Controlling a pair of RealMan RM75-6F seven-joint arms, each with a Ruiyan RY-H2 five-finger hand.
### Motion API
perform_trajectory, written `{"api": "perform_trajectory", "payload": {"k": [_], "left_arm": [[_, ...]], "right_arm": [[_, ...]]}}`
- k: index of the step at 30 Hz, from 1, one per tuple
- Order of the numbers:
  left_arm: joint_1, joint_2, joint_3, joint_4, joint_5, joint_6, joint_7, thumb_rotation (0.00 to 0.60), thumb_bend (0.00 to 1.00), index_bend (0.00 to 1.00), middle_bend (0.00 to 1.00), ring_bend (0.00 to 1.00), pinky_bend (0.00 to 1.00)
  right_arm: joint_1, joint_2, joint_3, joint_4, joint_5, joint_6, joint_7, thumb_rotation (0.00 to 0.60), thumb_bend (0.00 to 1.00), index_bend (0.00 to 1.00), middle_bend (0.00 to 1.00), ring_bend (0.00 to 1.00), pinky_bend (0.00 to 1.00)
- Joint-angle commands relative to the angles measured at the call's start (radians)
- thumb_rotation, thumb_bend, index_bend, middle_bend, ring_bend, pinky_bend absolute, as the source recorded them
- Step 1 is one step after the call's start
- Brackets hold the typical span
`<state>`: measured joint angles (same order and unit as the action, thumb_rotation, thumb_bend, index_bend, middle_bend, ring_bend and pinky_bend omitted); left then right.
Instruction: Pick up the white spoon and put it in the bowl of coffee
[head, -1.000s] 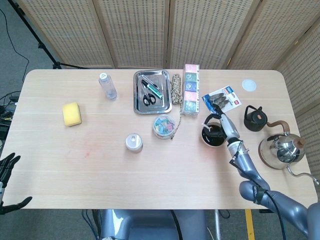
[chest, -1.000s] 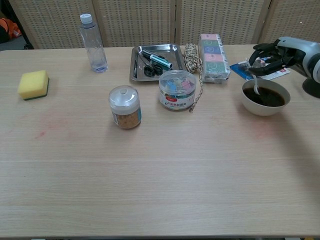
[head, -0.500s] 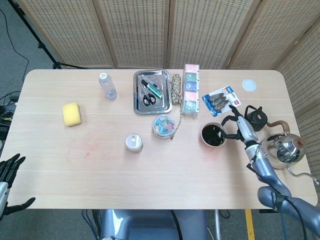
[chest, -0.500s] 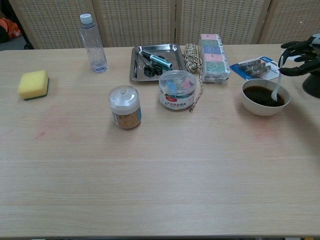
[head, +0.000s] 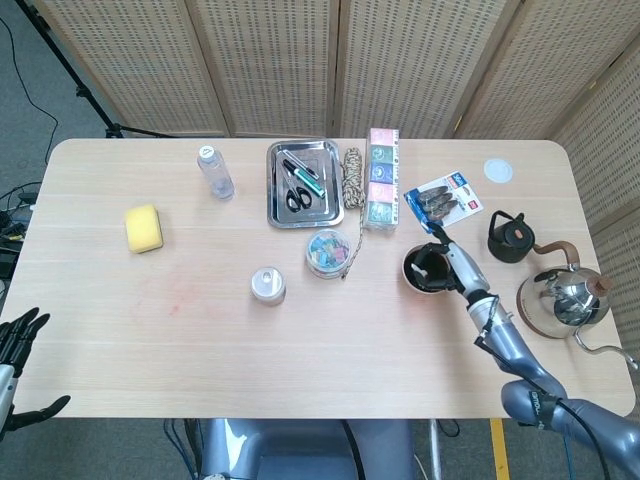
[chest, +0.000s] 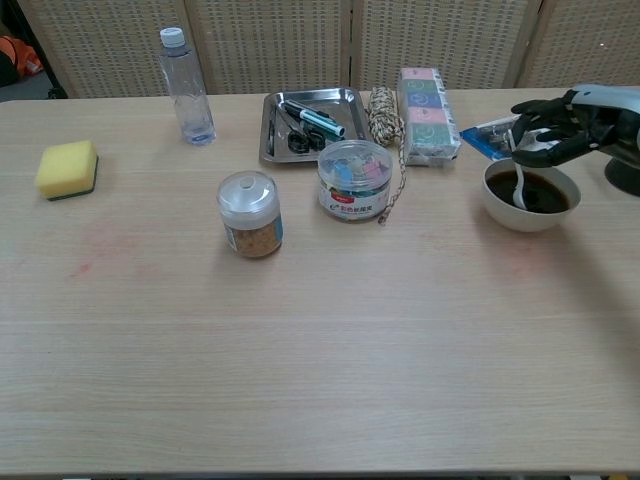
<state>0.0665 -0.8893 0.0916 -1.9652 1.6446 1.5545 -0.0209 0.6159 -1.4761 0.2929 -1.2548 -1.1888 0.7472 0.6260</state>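
Note:
The white bowl of coffee (chest: 530, 207) (head: 414, 277) stands at the right of the table. The white spoon (chest: 520, 183) stands tilted in it, tip in the dark liquid. My right hand (chest: 563, 123) (head: 452, 262) hovers over the bowl and pinches the top of the spoon's handle; the other fingers are spread. In the head view the hand hides part of the spoon. My left hand (head: 17, 346) hangs off the table's near left corner with its fingers apart, holding nothing.
A blue package (head: 443, 199) lies behind the bowl, with a black teapot (head: 511, 238) and a steel kettle (head: 563, 300) to its right. A clip tub (chest: 354, 179), jar (chest: 250, 214), twine (chest: 382, 113), tray (chest: 342, 97), bottle (chest: 186, 86) and sponge (chest: 67, 168) stand further left.
My right hand swung from the bowl's left side out to its right, then came back over the bowl. The spoon moved with it inside the bowl.

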Motion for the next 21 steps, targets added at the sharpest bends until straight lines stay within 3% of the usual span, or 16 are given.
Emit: {"api": "perform_trajectory", "payload": {"k": [1, 10, 21], "left_arm": [[0.0, 0.003, -0.001, 0.002, -0.003, 0.001, -0.007, 0.6, 0.0, 0.0, 0.0, 0.0, 0.0], [0.001, 0.012, -0.003, 0.004, -0.008, 0.007, -0.03, 0.6, 0.0, 0.0, 0.0, 0.0, 0.0], [-0.001, 0.011, 0.002, 0.0, 0.005, 0.003, -0.022, 0.6, 0.0, 0.0, 0.0, 0.0, 0.0]], "right_arm": [[0.024, -0.038, 0.019, 0.041, 0.037, -0.008, -0.026, 0.6, 0.69, 0.59, 0.0, 0.0, 0.0], [0.032, -0.047, 0.04, 0.102, 0.085, -0.009, -0.068, 0.6, 0.7, 0.59, 0.0, 0.0, 0.0], [-0.049, 0.11, -0.019, -0.027, -0.039, 0.018, 0.008, 0.6, 0.68, 0.59, 0.0, 0.0, 0.0]]}}
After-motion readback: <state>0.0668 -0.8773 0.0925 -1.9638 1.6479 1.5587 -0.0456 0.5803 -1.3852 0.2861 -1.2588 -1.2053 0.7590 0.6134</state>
